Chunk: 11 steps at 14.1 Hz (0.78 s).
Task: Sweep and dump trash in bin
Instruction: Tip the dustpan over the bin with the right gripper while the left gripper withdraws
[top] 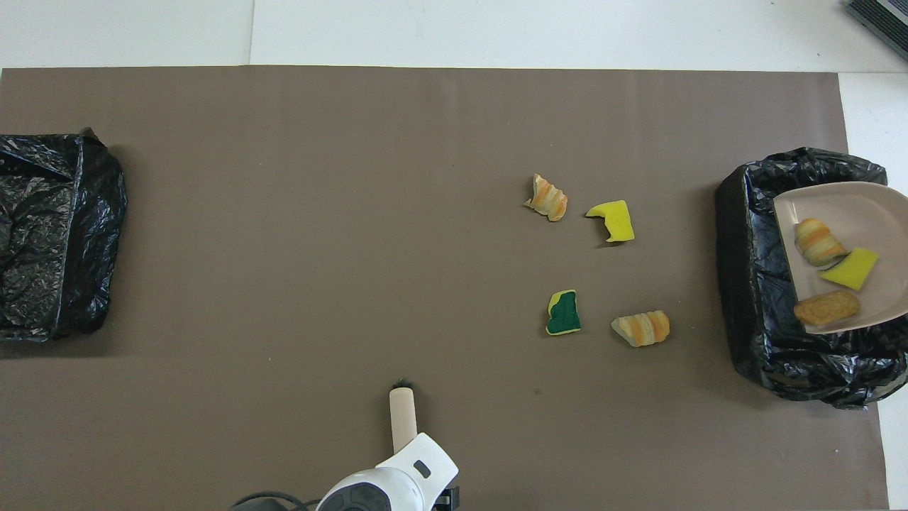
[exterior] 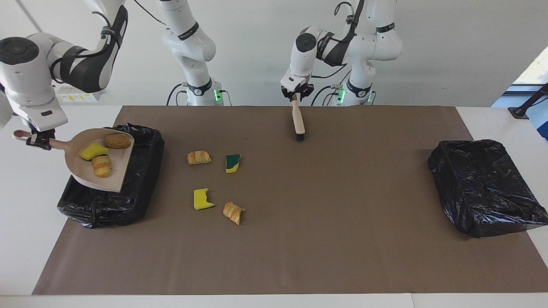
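The right gripper (exterior: 39, 142) held the beige dustpan (exterior: 116, 171) by its handle, fingertips pressed shut on the thin stem, as we watched it hang over the black-lined bin (exterior: 128, 201) at the right arm's end of the table. Three pieces of the trash rode in the pan: a browned bread roll (exterior: 117, 141), a yellow sponge bit (exterior: 93, 151) and a striped croissant piece (exterior: 102, 166). All three sat in the scoop, near the handle's root but apart from the gripping fingers.

The other four scraps lay on the brown mat (exterior: 342, 239), touched by nothing and well apart from both grippers. A croissant piece (exterior: 198, 157) and a green-faced sponge bit (exterior: 232, 163) lay nearer to the robots. A yellow sponge scrap (exterior: 202, 199) and a second croissant piece (exterior: 233, 212) lay farther out. All four sat between the bin and the brush (exterior: 298, 122).

The left gripper (exterior: 296, 95) was at the top of the brush's beige handle, the dark bristles pointing down at the mat. We could not tell whether it gripped the handle or had let go. A second black-lined bin (exterior: 483, 188) sat at the left arm's end of the table.
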{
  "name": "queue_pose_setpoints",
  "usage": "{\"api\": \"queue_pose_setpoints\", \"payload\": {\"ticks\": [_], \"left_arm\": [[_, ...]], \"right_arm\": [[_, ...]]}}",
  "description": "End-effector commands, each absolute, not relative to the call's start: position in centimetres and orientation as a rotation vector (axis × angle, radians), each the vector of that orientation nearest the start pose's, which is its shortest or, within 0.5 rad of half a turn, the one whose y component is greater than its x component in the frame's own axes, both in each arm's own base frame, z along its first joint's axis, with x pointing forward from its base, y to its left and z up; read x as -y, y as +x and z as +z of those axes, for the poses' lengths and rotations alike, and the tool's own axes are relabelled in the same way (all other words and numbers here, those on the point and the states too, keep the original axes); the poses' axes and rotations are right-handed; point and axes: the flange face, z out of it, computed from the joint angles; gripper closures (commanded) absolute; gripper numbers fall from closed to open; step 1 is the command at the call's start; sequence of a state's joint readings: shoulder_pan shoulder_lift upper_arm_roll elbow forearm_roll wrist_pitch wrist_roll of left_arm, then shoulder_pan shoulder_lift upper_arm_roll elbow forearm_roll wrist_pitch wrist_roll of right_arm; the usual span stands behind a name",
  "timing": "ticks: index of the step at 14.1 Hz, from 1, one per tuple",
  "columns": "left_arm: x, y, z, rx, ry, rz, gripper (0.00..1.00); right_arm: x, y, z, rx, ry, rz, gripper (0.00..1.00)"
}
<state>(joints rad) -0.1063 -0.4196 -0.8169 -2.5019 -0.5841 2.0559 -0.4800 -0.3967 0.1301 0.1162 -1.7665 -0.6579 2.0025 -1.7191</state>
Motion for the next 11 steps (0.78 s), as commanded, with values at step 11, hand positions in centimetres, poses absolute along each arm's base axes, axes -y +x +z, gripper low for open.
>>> {"api": "queue_pose_setpoints", "payload": {"ticks": [11], "left_arm": [[20.3,47.9,55.2,-0.348,-3.158,0.075,0.0]], "right_arm": [[15.8,59.4,53.1,-1.871,1.606,-0.747,1.0]]}}
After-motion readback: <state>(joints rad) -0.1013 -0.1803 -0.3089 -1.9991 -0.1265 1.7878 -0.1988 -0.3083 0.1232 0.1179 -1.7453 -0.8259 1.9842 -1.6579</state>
